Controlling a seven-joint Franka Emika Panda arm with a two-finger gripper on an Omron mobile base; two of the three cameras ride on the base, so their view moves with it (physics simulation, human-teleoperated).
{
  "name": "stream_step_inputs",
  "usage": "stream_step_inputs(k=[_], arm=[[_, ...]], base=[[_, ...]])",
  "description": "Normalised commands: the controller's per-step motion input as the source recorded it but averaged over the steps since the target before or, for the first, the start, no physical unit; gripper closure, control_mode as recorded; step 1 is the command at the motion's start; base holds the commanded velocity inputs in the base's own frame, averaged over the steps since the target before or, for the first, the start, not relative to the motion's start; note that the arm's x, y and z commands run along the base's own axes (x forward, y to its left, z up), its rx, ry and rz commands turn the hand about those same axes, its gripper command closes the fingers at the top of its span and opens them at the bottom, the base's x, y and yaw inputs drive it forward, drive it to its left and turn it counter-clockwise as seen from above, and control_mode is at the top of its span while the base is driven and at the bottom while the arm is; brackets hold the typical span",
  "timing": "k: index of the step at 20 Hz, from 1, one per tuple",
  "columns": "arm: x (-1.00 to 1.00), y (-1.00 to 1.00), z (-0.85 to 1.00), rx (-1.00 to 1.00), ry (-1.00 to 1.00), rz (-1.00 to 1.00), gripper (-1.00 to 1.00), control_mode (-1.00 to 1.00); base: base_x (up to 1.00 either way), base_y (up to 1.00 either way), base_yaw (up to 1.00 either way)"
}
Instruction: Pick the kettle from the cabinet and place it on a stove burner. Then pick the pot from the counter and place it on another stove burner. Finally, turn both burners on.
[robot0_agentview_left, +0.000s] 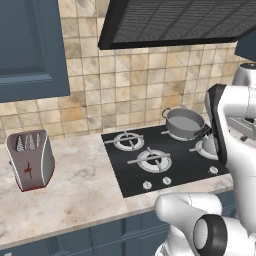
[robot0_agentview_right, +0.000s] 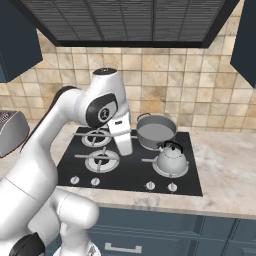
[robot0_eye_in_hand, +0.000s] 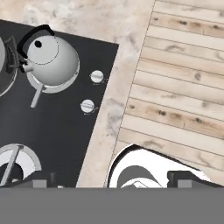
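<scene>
- Since the kettle (robot0_agentview_right: 171, 159) sits on the front right burner and the pot (robot0_agentview_right: 156, 131) on the one behind, only knob-turning remains.
- With jaws spread and empty, the tool (robot0_agentview_right: 124, 144) next needs lowering onto a knob (robot0_agentview_right: 150, 185).

Place: a home kitchen, rendered.
Cooking: black glass cooktop (robot0_agentview_right: 132, 172) with gas burner rings and silver knobs, set in the marbled surface (robot0_agentview_left: 75, 185).
Overhead: dark range hood (robot0_agentview_right: 125, 22).
Walls: beige tile backsplash (robot0_agentview_left: 125, 80), slate-blue cabinets (robot0_agentview_left: 30, 47).
Utensils: pot (robot0_agentview_right: 156, 131) and kettle (robot0_agentview_right: 171, 159) on burners; toaster (robot0_agentview_left: 31, 160) near the surface's left edge.
Floor: pale wood planks (robot0_eye_in_hand: 183, 78).
</scene>
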Motion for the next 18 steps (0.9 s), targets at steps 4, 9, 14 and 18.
stream_step_inputs(k=[4, 9, 14, 18], arm=[[-0.29, 0.00, 0.00, -0.01, 0.15, 0.18, -1.00, -1.00], [-0.32, 0.00, -0.01, 0.00, 0.12, 0.18, -1.00, -1.00], [-0.25, 0.00, -0.11, 0.00, 0.03, 0.19, -1.00, -1.00], [-0.20, 0.00, -0.18, 0.01, 0.00, 0.19, -1.00, -1.00]], base=[[0.00, 0.00, 0.00], [0.00, 0.00, 0.00], [0.00, 0.00, 0.00], [0.00, 0.00, 0.00]])
